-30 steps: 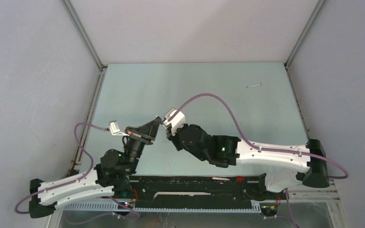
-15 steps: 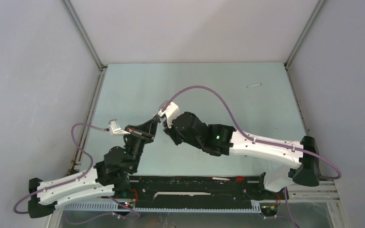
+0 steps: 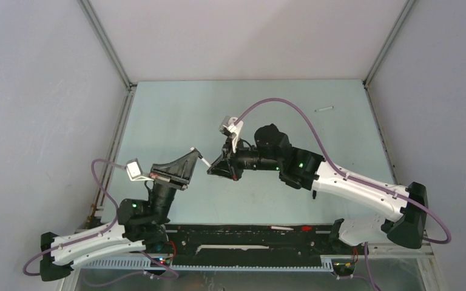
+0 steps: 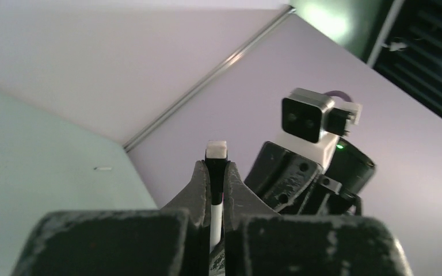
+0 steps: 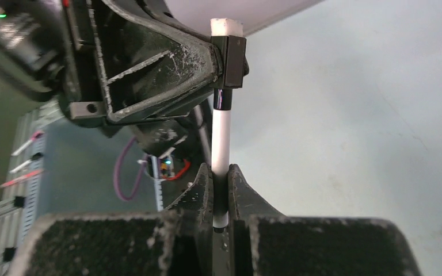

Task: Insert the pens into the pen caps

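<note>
The table (image 3: 279,115) is showing a flat pale mint green, and the walls (image 3: 36,91) around it are reading as plain lavender-grey. The left arm (image 3: 91,239) and right arm (image 3: 364,191) are wearing white shells with black joints, with purple cables (image 3: 291,130) looping off them and small green lights (image 3: 301,162) glowing. The left gripper (image 3: 196,156) and right gripper (image 5: 220,178) are showing black, scuffed grey-white along their edges (the wear is looking speckled, not patterned). The pen (image 5: 221,138) is showing white, its pen cap (image 5: 223,99) glossy black. A loose pen (image 3: 324,110) at the far right is showing white too. The near rail (image 3: 236,231) is showing black, with red marks (image 3: 306,229).
</note>
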You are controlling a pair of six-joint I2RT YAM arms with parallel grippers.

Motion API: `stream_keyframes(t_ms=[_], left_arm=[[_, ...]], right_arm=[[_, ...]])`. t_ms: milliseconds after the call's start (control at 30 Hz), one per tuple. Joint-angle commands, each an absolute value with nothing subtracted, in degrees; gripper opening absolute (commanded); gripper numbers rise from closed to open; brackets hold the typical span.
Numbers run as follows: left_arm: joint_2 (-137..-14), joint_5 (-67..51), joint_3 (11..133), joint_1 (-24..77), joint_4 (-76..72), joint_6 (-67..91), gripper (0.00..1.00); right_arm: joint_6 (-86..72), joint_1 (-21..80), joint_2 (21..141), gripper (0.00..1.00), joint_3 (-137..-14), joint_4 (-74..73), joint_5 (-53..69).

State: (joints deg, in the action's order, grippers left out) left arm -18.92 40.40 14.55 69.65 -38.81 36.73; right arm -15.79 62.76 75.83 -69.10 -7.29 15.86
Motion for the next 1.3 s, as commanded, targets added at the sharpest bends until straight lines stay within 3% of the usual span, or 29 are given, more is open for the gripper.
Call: stream_keyframes(t_ms=[0, 133, 233, 867, 1033, 1267], left_arm=[[-18.82, 25.74, 10.33, 71.1, -35.08, 31.25, 0.0], [-18.8, 23.32, 9.89, 71.1, -35.82, 29.82, 0.0], [-20.25, 24.98, 10.86, 71.1, -33.3, 30.35, 0.0], [-42.11, 41.1, 31.75, 71.1, -3.01, 46.53, 0.0], [-45.98, 41.12, 34.85, 71.1, -0.69, 46.6, 0.0], [-42.36, 33.7, 28.89, 71.09, -12.41, 40.0, 0.0]], right_arm=[[-19.37, 60.95, 72.52, 0.0, -71.47, 14.75, 29.08], [-22.15, 59.49, 72.51, 0.0, -71.46, 16.38, 33.6], [-21.37, 59.59, 72.24, 0.0, -71.54, 14.56, 30.2], [-13.03, 66.23, 78.33, 0.0, -76.3, -5.6, -25.64], [-14.08, 66.1, 77.45, 0.0, -76.29, -7.68, -24.94], [-13.78, 64.84, 72.77, 0.0, -74.05, -5.89, -9.22]])
